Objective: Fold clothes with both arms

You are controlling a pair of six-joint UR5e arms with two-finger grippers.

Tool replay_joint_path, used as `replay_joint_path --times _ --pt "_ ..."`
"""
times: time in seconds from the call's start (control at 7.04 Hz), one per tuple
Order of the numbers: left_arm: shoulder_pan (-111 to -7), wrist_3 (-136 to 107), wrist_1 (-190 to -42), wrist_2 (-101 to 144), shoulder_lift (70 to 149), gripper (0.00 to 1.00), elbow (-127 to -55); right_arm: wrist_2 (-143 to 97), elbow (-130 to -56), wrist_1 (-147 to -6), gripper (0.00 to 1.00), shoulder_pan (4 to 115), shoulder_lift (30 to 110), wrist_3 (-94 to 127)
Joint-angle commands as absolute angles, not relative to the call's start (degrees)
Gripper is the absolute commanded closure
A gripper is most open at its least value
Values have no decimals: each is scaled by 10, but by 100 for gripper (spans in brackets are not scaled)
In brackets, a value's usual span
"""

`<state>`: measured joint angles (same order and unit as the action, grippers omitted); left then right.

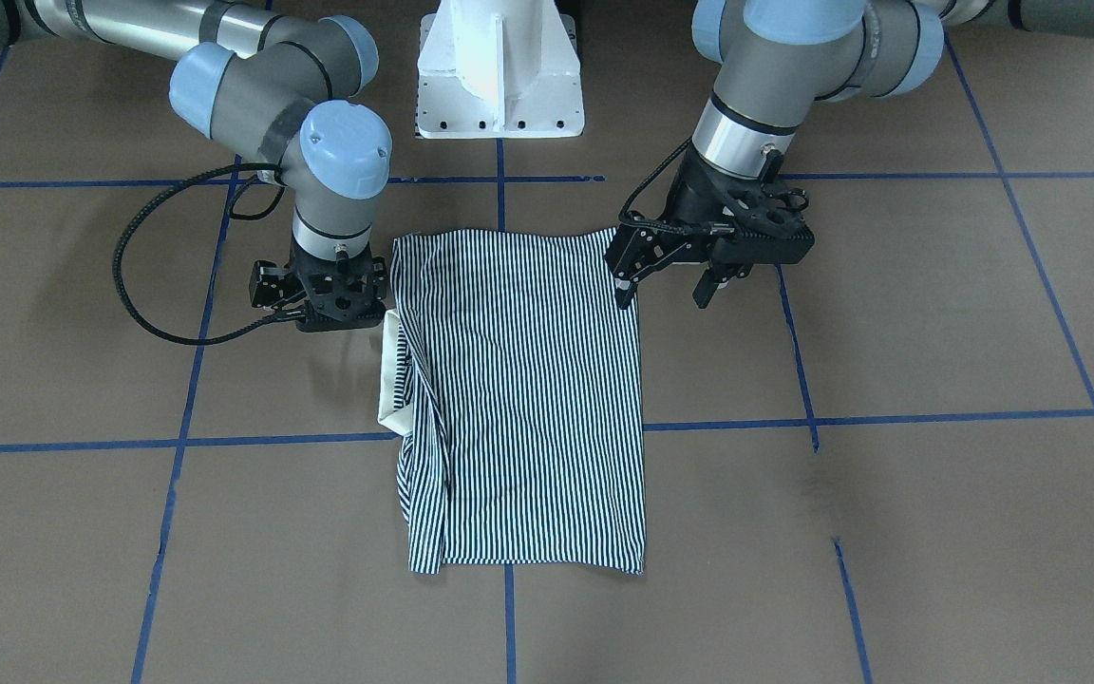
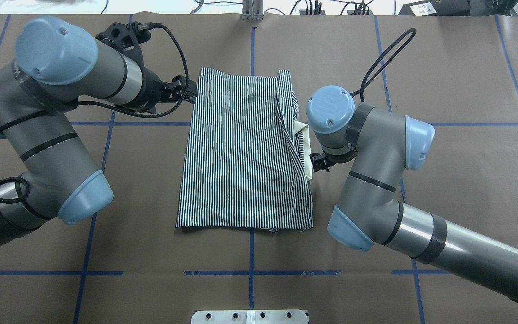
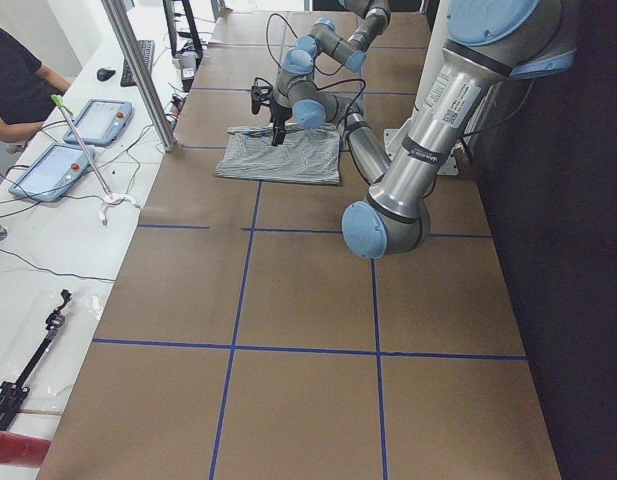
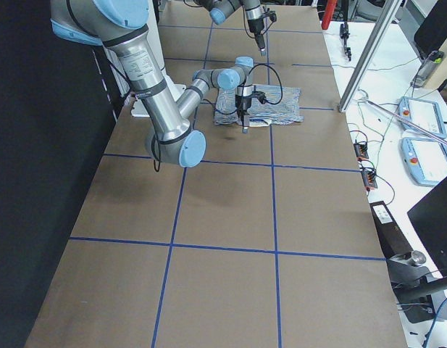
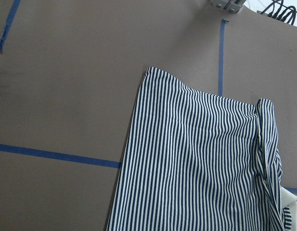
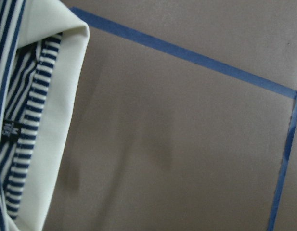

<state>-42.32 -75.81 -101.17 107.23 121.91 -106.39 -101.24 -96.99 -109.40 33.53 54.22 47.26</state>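
Note:
The navy-and-white striped polo shirt lies flat on the brown table, folded into a rectangle. Its cream collar sticks out on the robot's right side; the right wrist view shows the collar and a small dark label. My left gripper is open and empty, high above the table, beside the shirt's left edge. My right gripper points down at a slight tilt beside the collar; its fingertips are hidden. The left wrist view shows the shirt, bare table and blue tape.
The white pedestal base stands behind the shirt. Blue tape lines cross the table. A side bench with tablets, cables and a metal post runs along the far edge, with a person there.

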Motion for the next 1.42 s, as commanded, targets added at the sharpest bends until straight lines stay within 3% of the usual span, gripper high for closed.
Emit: replay_joint_path --times 0.0,0.43,1.28 --pt "-424 -755 -1008 1072 1219 0 -1071 -1026 -902 -1078 0 352 461 465" --pt "-425 -750 -1005 1074 1219 0 -1076 -1008 -714 -960 0 352 354 474" --pt "-428 -750 -1005 1088 1219 0 -1078 -989 -682 -964 0 352 358 452"
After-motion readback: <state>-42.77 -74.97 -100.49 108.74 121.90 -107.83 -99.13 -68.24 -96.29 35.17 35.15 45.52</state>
